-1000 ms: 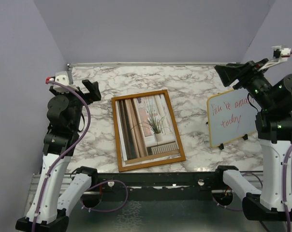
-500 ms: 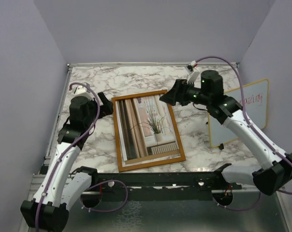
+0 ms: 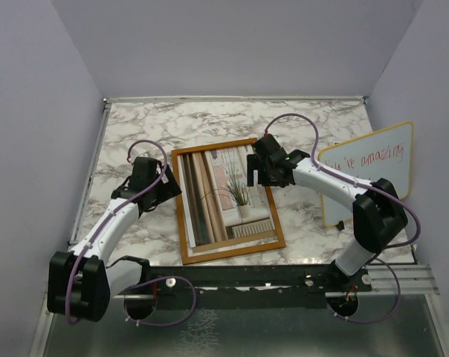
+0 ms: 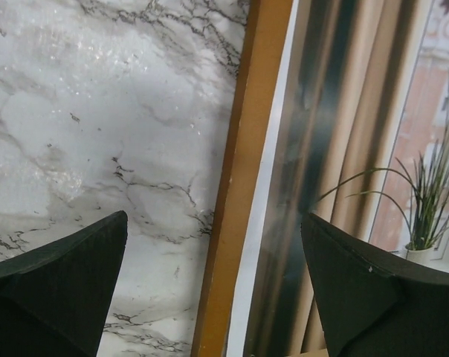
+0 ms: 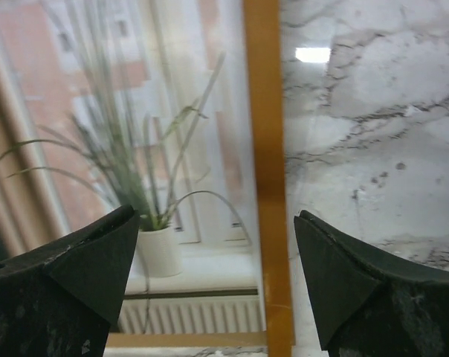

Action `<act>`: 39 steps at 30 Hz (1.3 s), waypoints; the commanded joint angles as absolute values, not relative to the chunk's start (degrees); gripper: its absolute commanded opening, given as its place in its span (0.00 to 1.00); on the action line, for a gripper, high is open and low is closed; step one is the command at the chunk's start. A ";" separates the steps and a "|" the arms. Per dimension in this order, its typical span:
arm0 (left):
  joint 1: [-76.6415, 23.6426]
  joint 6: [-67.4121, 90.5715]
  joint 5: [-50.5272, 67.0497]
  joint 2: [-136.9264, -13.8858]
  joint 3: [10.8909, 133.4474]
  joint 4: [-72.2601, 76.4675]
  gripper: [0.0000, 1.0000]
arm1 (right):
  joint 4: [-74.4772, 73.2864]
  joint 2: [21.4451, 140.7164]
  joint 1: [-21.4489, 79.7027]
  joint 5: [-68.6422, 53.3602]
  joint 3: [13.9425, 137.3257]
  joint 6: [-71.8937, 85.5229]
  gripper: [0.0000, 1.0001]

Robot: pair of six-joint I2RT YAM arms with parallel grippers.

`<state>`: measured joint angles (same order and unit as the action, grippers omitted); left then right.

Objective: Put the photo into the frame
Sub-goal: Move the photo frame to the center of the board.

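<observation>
The frame (image 3: 236, 251), with a thin orange-brown rim, lies flat on the marble table. The photo (image 3: 224, 197) of curtains, a window and a potted grass plant lies inside it. My left gripper (image 3: 168, 186) hangs open low over the frame's left side. In the left wrist view its gripper (image 4: 214, 217) straddles the rim (image 4: 243, 178), one finger over marble, the other over the photo (image 4: 343, 149). My right gripper (image 3: 264, 175) is open over the frame's right side. In the right wrist view this gripper (image 5: 215, 212) straddles the rim (image 5: 265, 149) beside the photo (image 5: 135, 134). Neither holds anything.
A yellow-rimmed whiteboard (image 3: 366, 182) with red handwriting leans at the right wall, behind the right arm. Purple walls close in the table on three sides. A black rail (image 3: 239, 275) runs along the near edge.
Both arms have swung down from raised poses at the sides to the frame's left and right edges. The right gripper's jaws have spread a little wider.
</observation>
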<state>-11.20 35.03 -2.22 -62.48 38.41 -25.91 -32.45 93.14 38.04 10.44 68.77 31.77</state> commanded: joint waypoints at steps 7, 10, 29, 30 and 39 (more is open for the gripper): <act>-10.99 37.72 -0.36 -71.79 38.83 -22.65 0.89 | -32.73 99.44 38.28 19.33 63.39 36.84 0.93; -10.98 38.24 -1.98 -74.75 39.54 -21.99 0.87 | -31.11 100.72 38.23 15.87 62.25 37.64 0.93; -8.02 32.63 -17.33 -79.96 57.15 -30.34 0.92 | -18.69 106.43 38.53 -7.11 63.01 41.38 0.85; -7.78 32.49 -18.16 -79.31 58.11 -30.77 0.93 | -18.07 107.23 38.93 -7.66 63.78 41.70 0.84; -7.49 30.56 -12.50 -76.17 57.28 -30.78 0.97 | -17.30 118.48 44.90 -8.60 77.13 46.93 0.73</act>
<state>-7.62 32.05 -14.57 -77.43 58.39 -28.95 -18.13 111.68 41.30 -5.23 73.76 42.72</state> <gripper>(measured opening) 0.967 0.743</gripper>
